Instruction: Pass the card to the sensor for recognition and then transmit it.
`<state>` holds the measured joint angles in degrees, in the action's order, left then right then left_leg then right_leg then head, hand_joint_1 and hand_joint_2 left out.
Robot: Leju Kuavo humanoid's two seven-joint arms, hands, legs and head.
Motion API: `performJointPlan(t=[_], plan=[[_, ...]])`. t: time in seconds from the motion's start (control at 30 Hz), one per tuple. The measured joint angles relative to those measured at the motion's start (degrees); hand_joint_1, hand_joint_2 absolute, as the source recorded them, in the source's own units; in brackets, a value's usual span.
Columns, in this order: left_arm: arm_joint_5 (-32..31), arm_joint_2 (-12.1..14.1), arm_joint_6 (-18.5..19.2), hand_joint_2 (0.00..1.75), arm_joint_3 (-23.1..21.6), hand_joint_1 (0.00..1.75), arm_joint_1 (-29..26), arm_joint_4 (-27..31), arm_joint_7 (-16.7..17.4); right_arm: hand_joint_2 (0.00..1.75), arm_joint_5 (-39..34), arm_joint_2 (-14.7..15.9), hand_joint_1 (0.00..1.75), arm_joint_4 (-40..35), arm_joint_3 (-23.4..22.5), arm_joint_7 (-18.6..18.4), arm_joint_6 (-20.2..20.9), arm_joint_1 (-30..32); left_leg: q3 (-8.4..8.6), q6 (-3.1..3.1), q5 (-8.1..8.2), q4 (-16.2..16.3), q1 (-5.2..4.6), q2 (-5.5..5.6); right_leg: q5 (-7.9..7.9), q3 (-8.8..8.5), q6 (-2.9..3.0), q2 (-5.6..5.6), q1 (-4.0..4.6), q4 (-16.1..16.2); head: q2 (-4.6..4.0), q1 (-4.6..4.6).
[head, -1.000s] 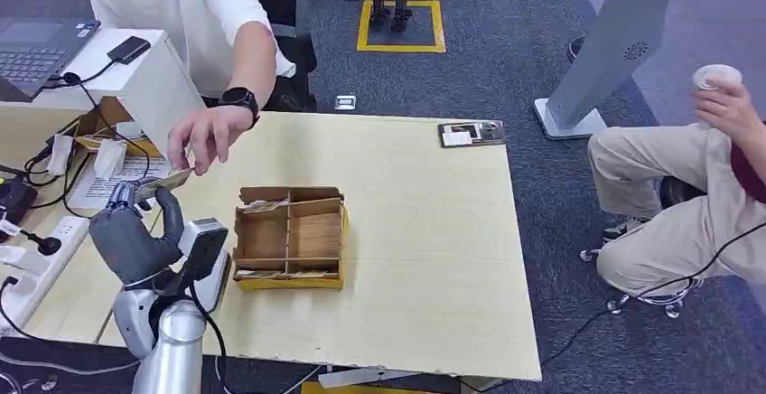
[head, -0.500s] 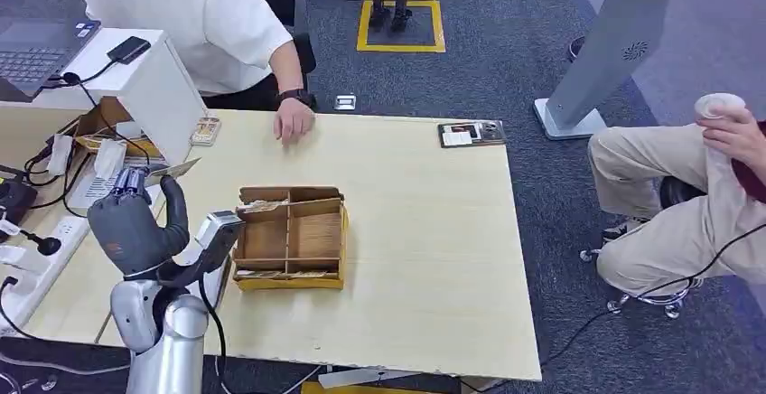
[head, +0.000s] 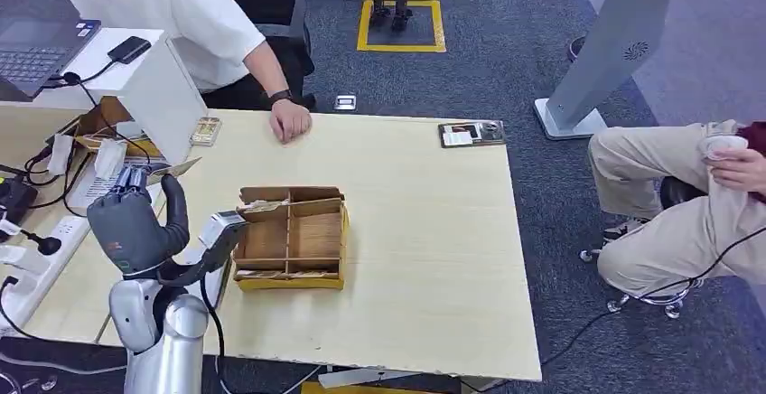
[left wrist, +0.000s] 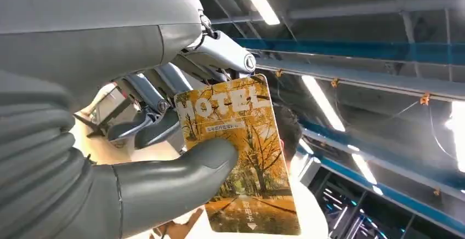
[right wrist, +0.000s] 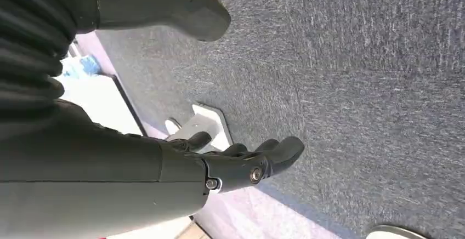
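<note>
**A:** My left hand [head: 131, 227] — what does it carry, and where?

**B:** It pinches the card [left wrist: 238, 157], thumb pressed on the printed face, darker fingers [left wrist: 164, 88] behind the back. In the head view the hand is raised above the left end of the table [head: 425, 258], with the card [head: 172, 170] jutting out past the fingertips toward the white box [head: 163, 96] at the table's far left corner.

**A:** How do I expect the card to handle?

**B:** Judged from its look: thin, light, stiff like a hotel key card, with a glossy printed surface. Weight is no concern; slip is. A smooth face under a smooth thumb may slide or pivot if the hand swings quickly.

**A:** Is my hold well placed?

**B:** The thumb sits near one long edge, roughly mid-length, and most of the card stands free. That suits a reader, as I judge it, since the free end can be laid flat against a sensor without the fingers coming between. Which item on the table is the sensor, I cannot tell.

**A:** And my right hand [right wrist: 241, 165]?

**B:** It hangs over the grey carpet [right wrist: 356, 74], fingers loosely curved but apart, holding nothing.

**A:** Who stands ready to receive?

**B:** A person in a white shirt at the far edge, one hand [head: 289, 123] resting on the tabletop. A wooden tray [head: 289, 236] with compartments lies just beside my left arm
</note>
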<state>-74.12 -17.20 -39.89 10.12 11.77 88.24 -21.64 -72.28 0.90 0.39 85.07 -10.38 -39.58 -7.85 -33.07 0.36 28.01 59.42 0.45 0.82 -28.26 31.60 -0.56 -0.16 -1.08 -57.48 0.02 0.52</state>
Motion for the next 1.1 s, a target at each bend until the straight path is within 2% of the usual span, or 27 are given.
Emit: performJointPlan(t=[0.13,0.27,0.5,0.67,0.8,0.97,1.1], plan=[[0.33,0.02,-0.02,1.75,1.94,1.75,-0.53,0.57,-1.16,1.75,-0.89,0.00,0.00,0.02,0.00,0.17,0.00,0.17,-0.01,0.00,0.00,0.00,0.00,0.01,0.00,0.00,0.00,-0.02,0.00,0.00,0.00,0.02],[2.01,0.02,-0.04,1.75,4.15,1.75,-1.58,1.20,-0.85,1.75,-2.23,0.02,0.00,0.02,-0.04,0.92,-0.02,0.31,-0.01,0.00,0.00,-0.01,0.01,0.01,-0.01,0.01,0.00,-0.03,0.01,0.00,-0.02,-0.02],[0.85,0.07,-0.02,1.75,5.31,1.75,-3.53,-0.35,4.68,1.75,-3.89,0.02,0.00,0.02,-0.22,1.27,-0.02,0.37,-0.02,0.01,0.01,0.00,0.00,0.02,-0.03,0.01,-0.02,-0.04,0.00,0.00,-0.02,-0.02],[1.99,0.09,0.00,1.75,5.57,1.75,-4.38,-5.67,7.70,1.75,-5.18,0.11,0.00,0.02,-0.52,2.03,-0.02,0.45,-0.02,0.01,0.01,0.00,-0.01,0.02,-0.03,0.02,-0.02,-0.03,-0.01,0.01,-0.02,0.00],[4.09,0.15,0.00,1.75,5.59,1.75,-4.67,-9.34,7.72,1.75,-5.38,0.31,0.00,0.04,-0.63,2.21,-0.02,0.56,-0.02,0.01,0.01,0.00,-0.01,0.02,-0.03,0.02,-0.02,-0.03,-0.01,0.01,-0.02,-0.02],[3.80,0.17,-0.02,1.75,5.60,1.75,-4.90,-13.44,8.07,1.75,-5.38,0.42,0.00,0.07,-0.66,2.23,-0.02,0.56,-0.02,0.02,0.01,0.00,-0.01,0.02,-0.03,0.02,-0.02,-0.03,-0.01,0.01,-0.02,-0.02],[3.80,0.17,-0.02,1.75,5.59,1.75,-4.90,-13.44,8.07,1.75,-5.38,0.42,0.00,0.07,-0.66,2.23,-0.02,0.56,-0.02,0.02,0.01,0.00,-0.01,0.02,-0.03,0.02,-0.02,-0.03,0.00,0.01,-0.02,-0.02]])
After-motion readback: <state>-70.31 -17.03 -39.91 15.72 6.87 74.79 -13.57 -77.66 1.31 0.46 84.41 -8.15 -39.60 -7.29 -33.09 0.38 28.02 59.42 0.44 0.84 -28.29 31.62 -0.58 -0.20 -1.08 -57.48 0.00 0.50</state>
